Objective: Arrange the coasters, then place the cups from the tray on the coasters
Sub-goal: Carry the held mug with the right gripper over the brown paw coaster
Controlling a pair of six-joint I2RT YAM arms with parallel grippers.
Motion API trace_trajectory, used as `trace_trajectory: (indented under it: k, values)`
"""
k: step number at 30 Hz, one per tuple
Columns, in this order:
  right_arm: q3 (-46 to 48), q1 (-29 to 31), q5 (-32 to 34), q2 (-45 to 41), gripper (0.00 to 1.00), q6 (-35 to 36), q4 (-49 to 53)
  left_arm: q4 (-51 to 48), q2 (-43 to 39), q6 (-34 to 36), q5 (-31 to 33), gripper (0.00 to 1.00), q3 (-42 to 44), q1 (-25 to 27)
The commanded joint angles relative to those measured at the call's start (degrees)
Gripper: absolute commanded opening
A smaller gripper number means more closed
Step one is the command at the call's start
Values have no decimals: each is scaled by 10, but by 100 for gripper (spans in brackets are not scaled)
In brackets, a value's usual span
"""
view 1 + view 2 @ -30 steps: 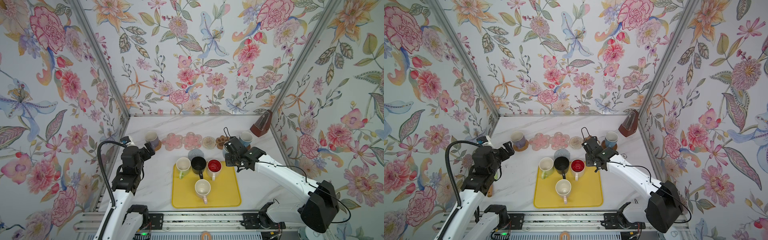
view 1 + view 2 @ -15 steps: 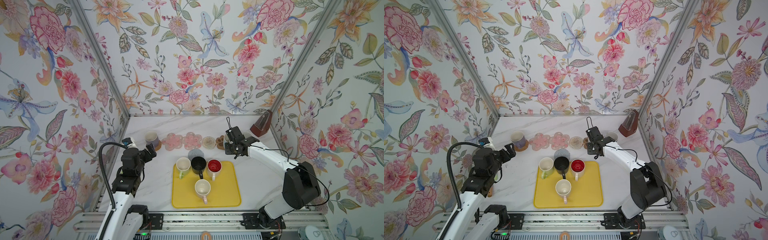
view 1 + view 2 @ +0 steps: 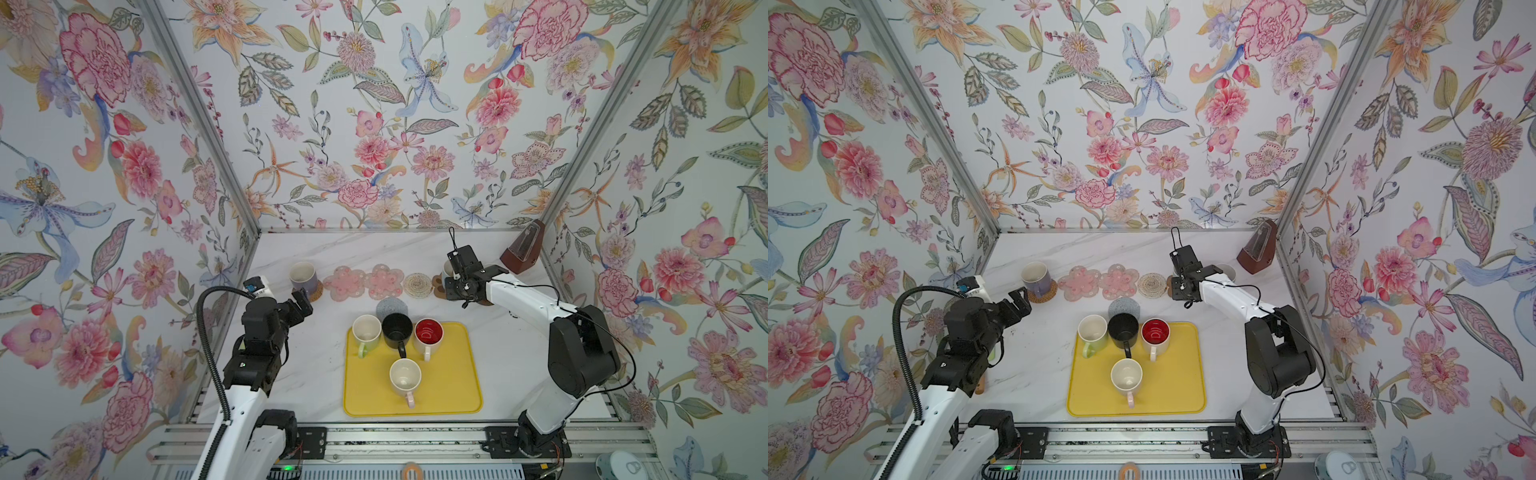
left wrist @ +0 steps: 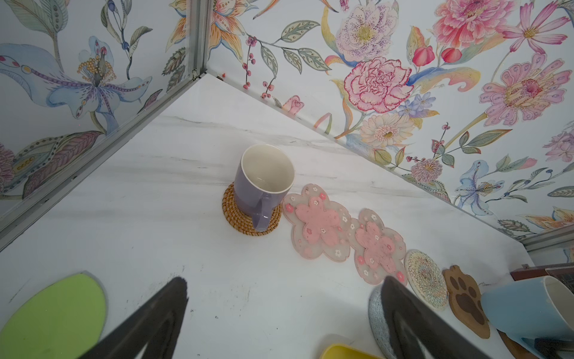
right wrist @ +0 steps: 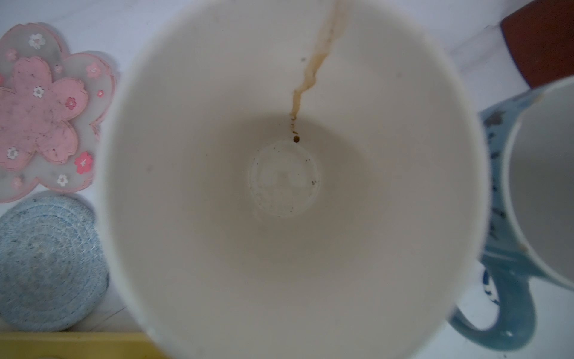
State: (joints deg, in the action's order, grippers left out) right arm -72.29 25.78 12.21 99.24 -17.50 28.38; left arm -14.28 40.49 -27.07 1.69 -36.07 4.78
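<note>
Four cups (image 3: 405, 376) sit on the tray (image 3: 453, 374); left claw (image 3: 304, 301) gapes empty, right claw (image 3: 456, 286) clamps a light blue cup (image 5: 279, 186).

— Where's the left arm?
— Up beside the tabletop's left edge, wrist tipped toward the back. The left gripper (image 3: 302, 300) hangs with its fingers (image 4: 155, 320) spread wide, nothing between them.
— And the right arm?
— Stretched from the front right corner toward the back edge. The right gripper (image 3: 454, 288) points down, clamped on a cup (image 5: 279, 186).
</note>
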Motion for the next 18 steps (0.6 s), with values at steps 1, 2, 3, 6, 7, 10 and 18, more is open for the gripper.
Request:
trace_trajectory:
  k: [1, 2, 3, 6, 7, 10, 18]
  values:
    - [-33, -4, 4, 10, 0, 12, -32, -8, -2, 2, -4, 99, 5, -3]
    - [-34, -5, 4, 14, 0, 13, -32, -8, -4, 3, -5, 99, 6, -3]
    - [-36, -6, 4, 17, 0, 13, -32, -8, -4, 2, -3, 99, 7, -3]
    - [-46, -8, 1, 29, 0, 14, -33, -7, -6, 1, -2, 99, 10, -2]
    - [-50, -8, 0, 34, 0, 15, -33, -6, -6, 1, -3, 99, 10, -2]
    - [-60, -9, -1, 47, 0, 15, -34, -5, -4, 2, -4, 99, 9, -3]
    - [-81, -11, -1, 75, 0, 12, -35, 4, 3, 1, -5, 99, 12, -3]
